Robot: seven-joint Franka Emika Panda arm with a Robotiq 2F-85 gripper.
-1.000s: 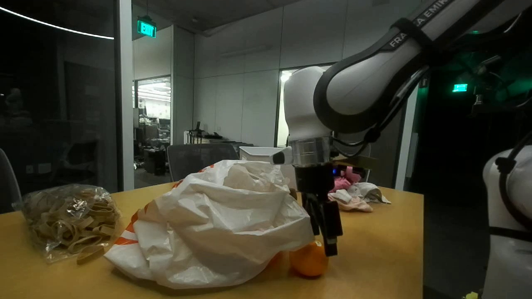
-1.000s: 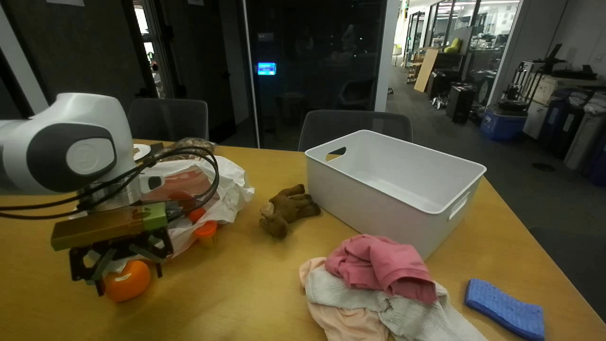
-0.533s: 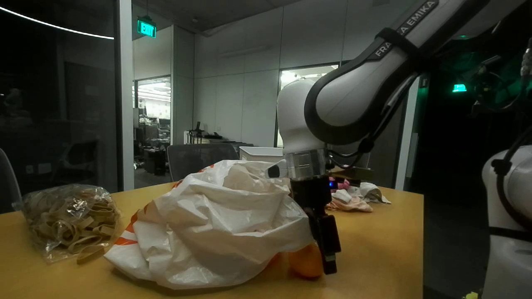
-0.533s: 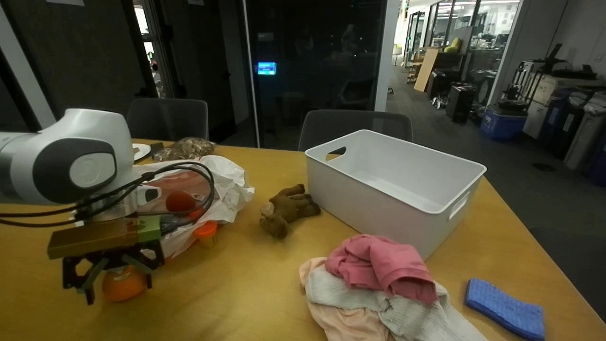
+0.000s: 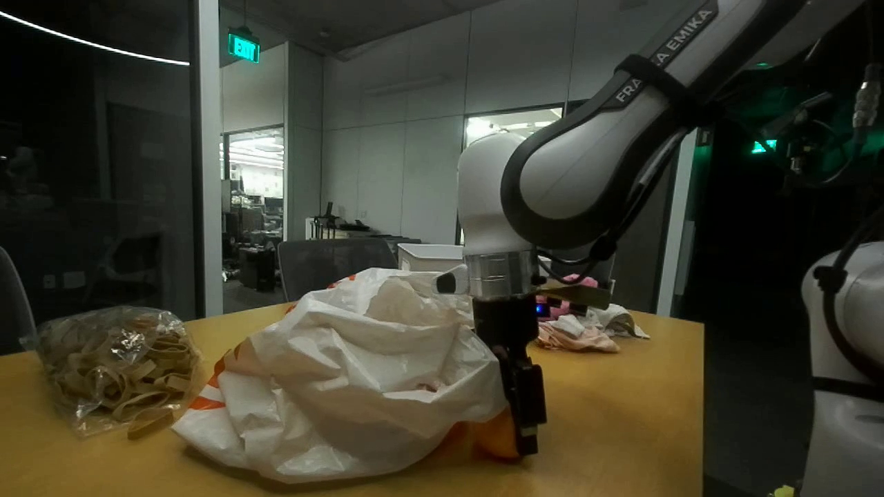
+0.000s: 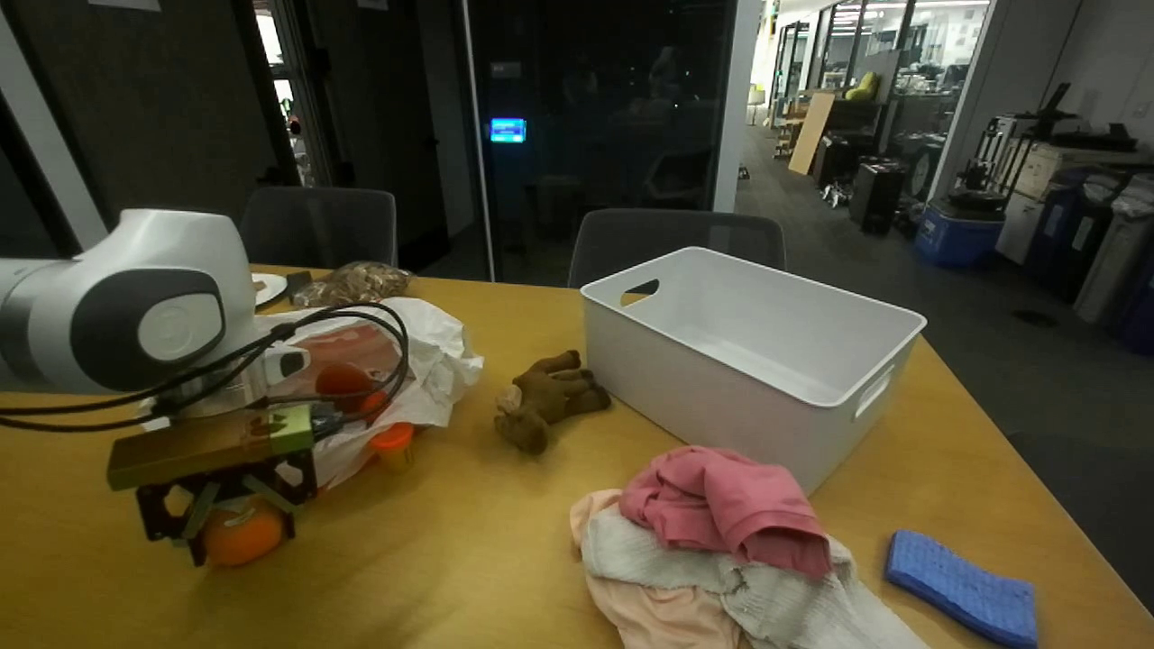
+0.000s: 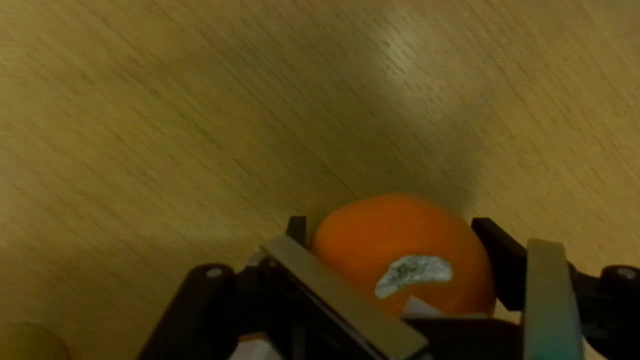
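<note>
My gripper (image 6: pixel 243 548) is low at the table, its two fingers on either side of a round orange fruit (image 6: pixel 242 534) and closed against it. In the wrist view the fruit (image 7: pixel 395 225) has a silvery patch on top and sits between the black fingertips (image 7: pixel 392 240). In an exterior view the fruit (image 5: pixel 492 436) is partly hidden by the gripper (image 5: pixel 527 438) and the bag. The white plastic bag (image 5: pixel 359 373) with orange print lies right beside the gripper. In an exterior view its open side shows a red-orange round thing (image 6: pixel 343 383) inside.
A small orange-lidded tub (image 6: pixel 393 439), a brown plush toy (image 6: pixel 550 401) and a white bin (image 6: pixel 703 388) stand on the table. Pink cloth (image 6: pixel 726 509) lies on pale cloths, near a blue cloth (image 6: pixel 960 586). A clear bag of tan bands (image 5: pixel 117 373) lies beyond the white bag.
The gripper came down around the orange fruit, then its fingers drew closer together onto it. The arm shifted slightly, and the near edge of the white bag moved a little.
</note>
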